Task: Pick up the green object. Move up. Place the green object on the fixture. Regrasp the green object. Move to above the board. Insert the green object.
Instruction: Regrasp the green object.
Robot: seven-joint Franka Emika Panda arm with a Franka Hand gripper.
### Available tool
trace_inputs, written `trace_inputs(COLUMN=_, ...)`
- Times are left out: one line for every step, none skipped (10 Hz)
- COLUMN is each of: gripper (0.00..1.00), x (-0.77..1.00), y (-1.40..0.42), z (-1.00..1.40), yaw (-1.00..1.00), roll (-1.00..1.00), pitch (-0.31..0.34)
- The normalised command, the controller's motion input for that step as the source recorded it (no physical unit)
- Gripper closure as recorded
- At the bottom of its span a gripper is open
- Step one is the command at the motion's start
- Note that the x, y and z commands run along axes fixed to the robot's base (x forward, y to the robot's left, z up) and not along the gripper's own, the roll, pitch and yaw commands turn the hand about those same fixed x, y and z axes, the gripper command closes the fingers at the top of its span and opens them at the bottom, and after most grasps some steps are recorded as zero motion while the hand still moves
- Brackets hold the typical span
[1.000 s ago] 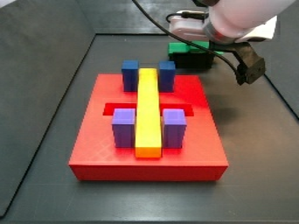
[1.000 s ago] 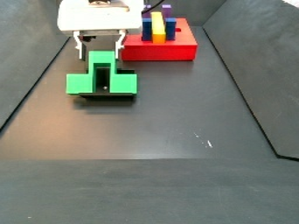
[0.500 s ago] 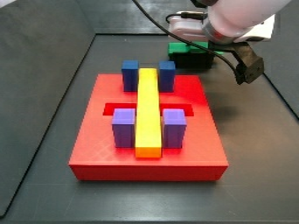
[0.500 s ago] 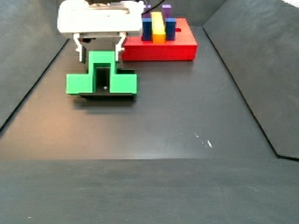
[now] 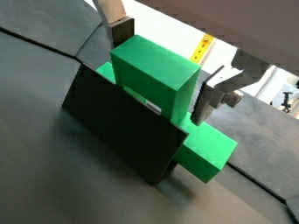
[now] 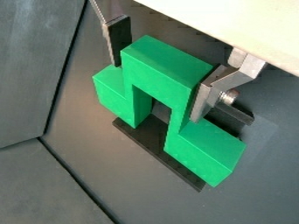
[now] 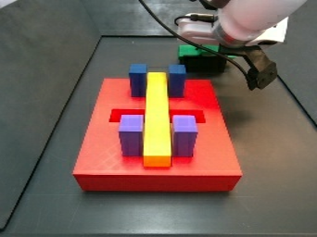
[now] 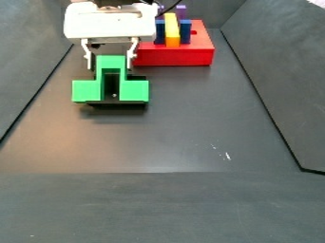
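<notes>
The green object (image 6: 163,96) sits on the fixture (image 5: 117,122), just beyond the far end of the board (image 7: 155,139). The gripper (image 6: 170,74) straddles its raised middle, the 2 fingers (image 6: 117,39) against or nearly against its sides; they are not gripping yet. An uneven squeeze could tilt the piece off its seat.

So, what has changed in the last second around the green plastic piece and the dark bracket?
The gripper moved slightly lower. The gripper still straddles the raised middle of the bright green bridge-shaped plastic piece, which rests on the dark angled fixture. The red board and its blocks stayed put.
</notes>
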Motion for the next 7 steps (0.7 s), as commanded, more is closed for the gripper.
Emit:
trace_inputs(gripper=1.0, x=0.0, y=0.0, z=0.0, yaw=0.0, roll=0.0, pitch=0.0)
trace_inputs(gripper=1.0, x=0.0, y=0.0, z=0.0, yaw=0.0, roll=0.0, pitch=0.0)
trace_inputs(gripper=1.0, x=0.0, y=0.0, z=0.0, yaw=0.0, roll=0.0, pitch=0.0)
trace_inputs(gripper=1.0, x=0.0, y=0.0, z=0.0, yaw=0.0, roll=0.0, pitch=0.0)
trace_inputs(gripper=1.0, x=0.0, y=0.0, z=0.0, yaw=0.0, roll=0.0, pitch=0.0)
trace_inputs(gripper=1.0, x=0.0, y=0.0, z=0.0, yaw=0.0, roll=0.0, pitch=0.0)
trace_inputs(gripper=1.0, x=0.0, y=0.0, z=0.0, yaw=0.0, roll=0.0, pitch=0.0)
